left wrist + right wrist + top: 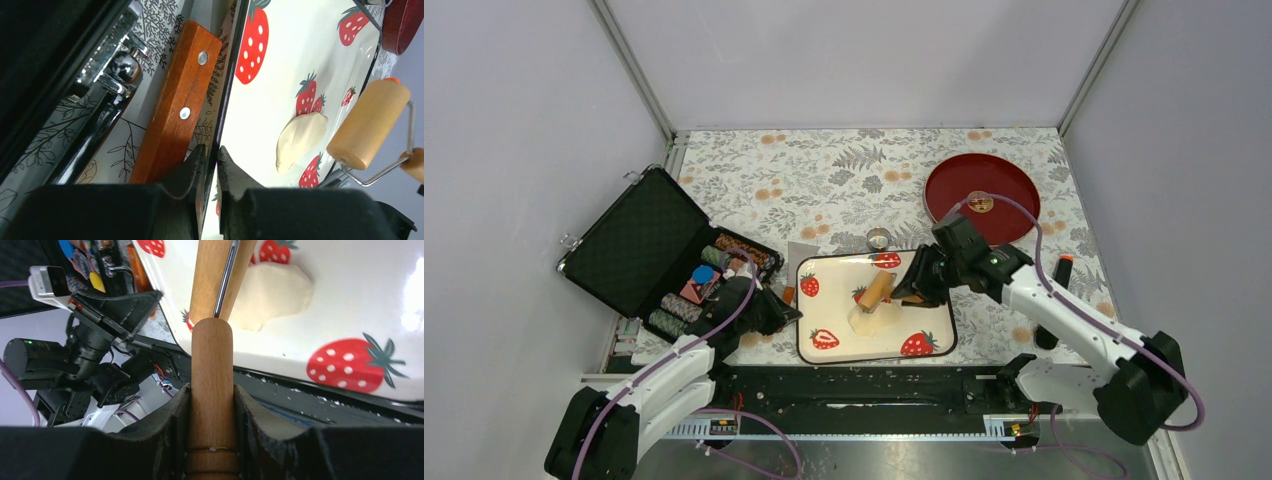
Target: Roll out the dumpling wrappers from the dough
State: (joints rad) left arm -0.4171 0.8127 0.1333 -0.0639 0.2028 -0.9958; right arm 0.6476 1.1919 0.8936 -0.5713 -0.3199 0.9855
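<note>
The dough [867, 318] is a pale flattened irregular sheet on the strawberry tray [929, 320], also in the left wrist view [300, 140] and the right wrist view [272, 295]. The tan wooden roller [876, 290] has its drum in the air above the tray. My right gripper [911, 290] is shut on the roller's wooden handle [212, 390]. My left gripper [792, 312] is shut on the tray's dark left rim [223, 115], one finger on each side. No round dumpling wrappers show in any view.
A small metal ring cutter [879, 240] stands just behind the tray. A red plate [981, 196] lies at the back right. An open black case [639, 240] with small items is at the left. A wooden-handled tool [175, 105] lies beside the tray's left rim. A black, orange-tipped tool [1054, 300] lies right.
</note>
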